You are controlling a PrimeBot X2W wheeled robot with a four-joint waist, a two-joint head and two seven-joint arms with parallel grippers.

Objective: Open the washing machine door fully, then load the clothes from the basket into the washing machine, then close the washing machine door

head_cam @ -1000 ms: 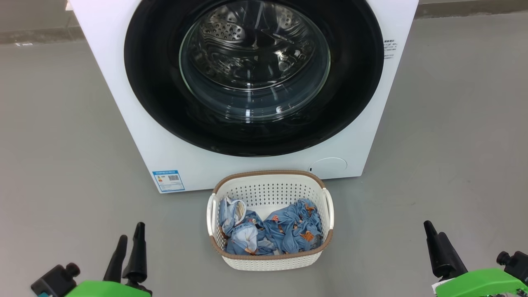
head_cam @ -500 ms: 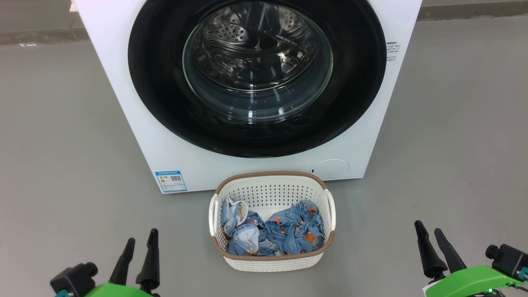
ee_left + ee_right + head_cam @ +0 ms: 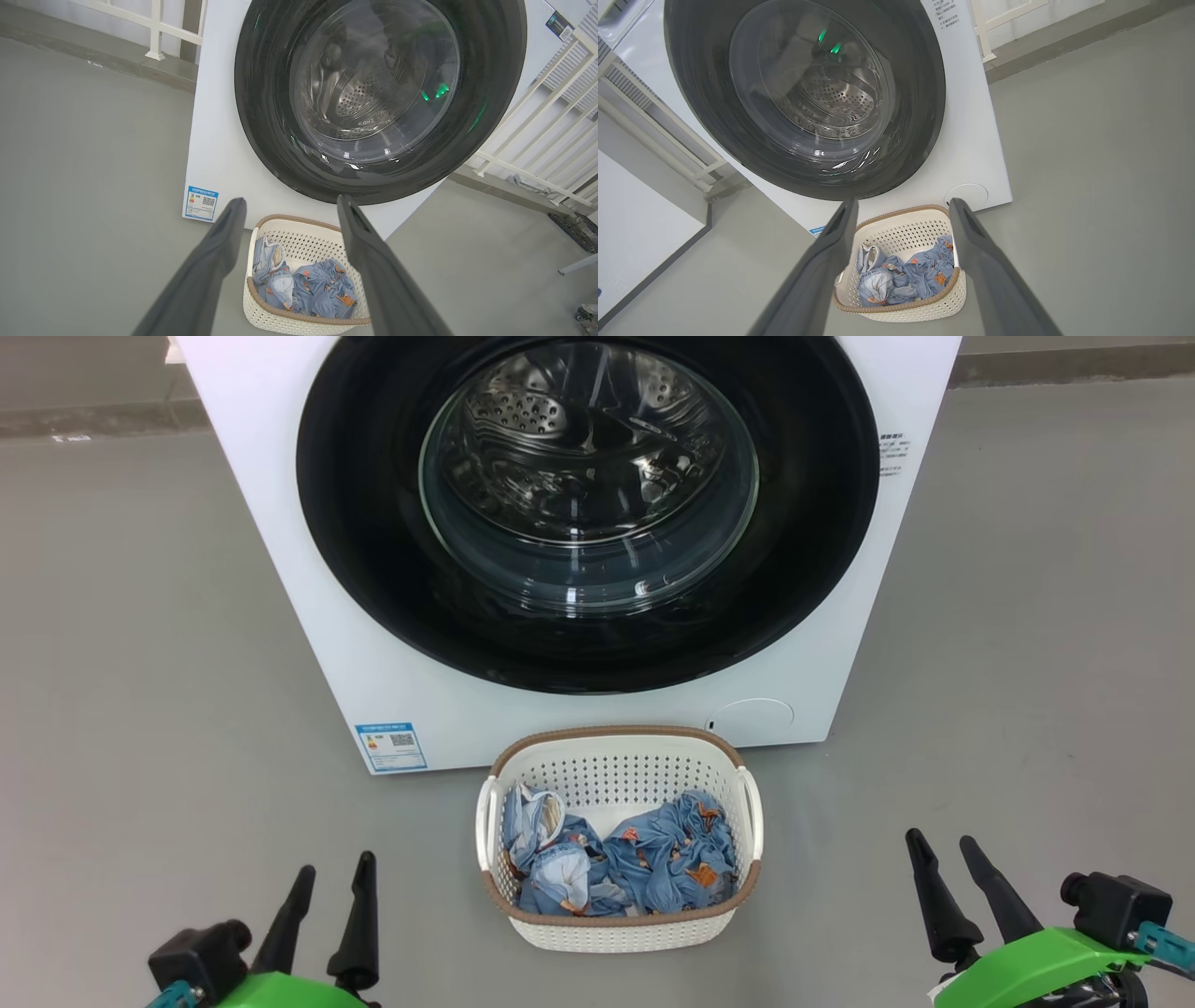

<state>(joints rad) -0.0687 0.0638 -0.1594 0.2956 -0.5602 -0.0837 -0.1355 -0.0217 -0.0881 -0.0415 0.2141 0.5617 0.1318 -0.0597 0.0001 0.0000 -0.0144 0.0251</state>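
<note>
The opening step is not yet begun: the door is shut, ahead of and above both hands, and the left hand and right hand hang open and empty on either side of the basket of clothes, so one must next reach for the door's rim.

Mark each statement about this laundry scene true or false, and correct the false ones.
1. The washing machine door is shut. True.
2. The clothes lie in the basket. True.
3. The basket hangs from the door. False: it stands on the floor in front of the washing machine.
4. The left gripper holds cloth. False: its fingers are open and empty.
</note>
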